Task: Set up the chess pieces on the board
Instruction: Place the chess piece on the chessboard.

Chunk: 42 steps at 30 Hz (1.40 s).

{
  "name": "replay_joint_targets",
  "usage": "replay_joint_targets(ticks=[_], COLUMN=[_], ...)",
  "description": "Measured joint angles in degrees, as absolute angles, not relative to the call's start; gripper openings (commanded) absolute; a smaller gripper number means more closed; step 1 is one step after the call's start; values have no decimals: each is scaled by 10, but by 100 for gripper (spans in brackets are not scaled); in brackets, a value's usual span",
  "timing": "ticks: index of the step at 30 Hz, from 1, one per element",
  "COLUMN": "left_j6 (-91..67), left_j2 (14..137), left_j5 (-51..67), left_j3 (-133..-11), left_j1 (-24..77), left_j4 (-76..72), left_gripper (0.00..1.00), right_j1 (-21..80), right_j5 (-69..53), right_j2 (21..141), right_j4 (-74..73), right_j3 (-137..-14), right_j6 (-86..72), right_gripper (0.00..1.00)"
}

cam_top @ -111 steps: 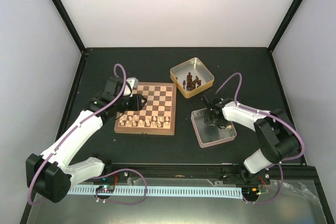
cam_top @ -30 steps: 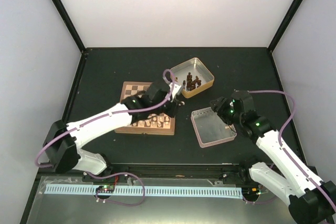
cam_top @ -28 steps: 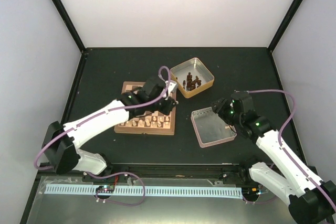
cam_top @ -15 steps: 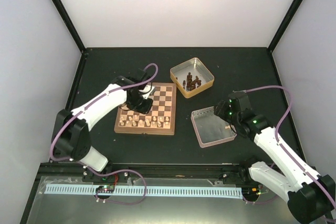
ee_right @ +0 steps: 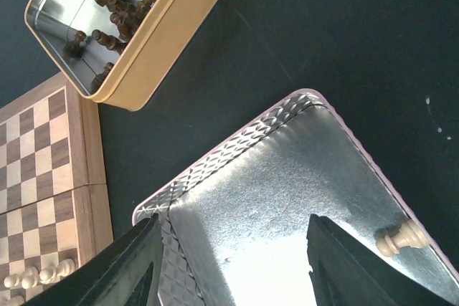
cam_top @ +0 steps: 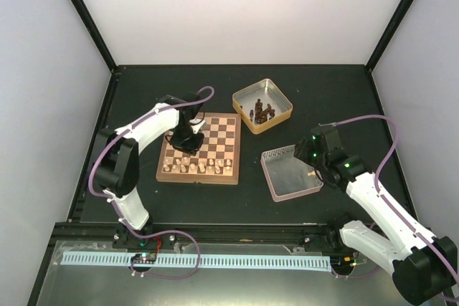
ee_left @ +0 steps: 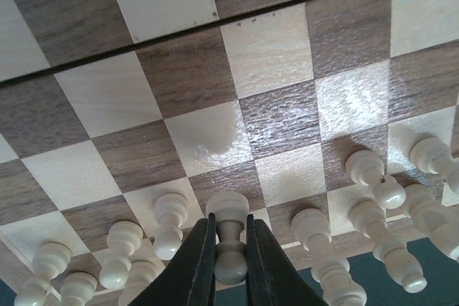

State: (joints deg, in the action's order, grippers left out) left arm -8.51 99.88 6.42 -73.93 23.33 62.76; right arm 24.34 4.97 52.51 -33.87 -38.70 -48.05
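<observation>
Left claw (ee_left: 228, 236) clamped on pale pawn (ee_left: 228, 207) over board (ee_left: 272, 55), among other pale pieces; right claw (ee_right: 233, 243) fingers apart, above silver tin (ee_right: 215, 166) containing one pale piece (ee_right: 400, 238).

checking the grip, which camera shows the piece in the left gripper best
Left wrist: the pale piece sits clamped in the left gripper, over the board. Top external hides it under that gripper; right wrist shows only a strip of the board.
</observation>
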Motion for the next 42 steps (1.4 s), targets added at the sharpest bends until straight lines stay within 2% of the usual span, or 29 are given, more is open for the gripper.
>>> replay_joint_targets(ticks=[30, 42], left_j6=[-72, -70], left_j2=[1046, 1054], left_j5=[73, 73], left_j3=[-740, -740], left_j1=[234, 237], left_j4=[638, 638], left_gripper=[9, 23], right_j1=[243, 243], right_j5=[74, 77], right_j2=[526, 528], right_j4=[-349, -352], right_j3=[-381, -378], right_j6=[-468, -468], right_gripper=[56, 56])
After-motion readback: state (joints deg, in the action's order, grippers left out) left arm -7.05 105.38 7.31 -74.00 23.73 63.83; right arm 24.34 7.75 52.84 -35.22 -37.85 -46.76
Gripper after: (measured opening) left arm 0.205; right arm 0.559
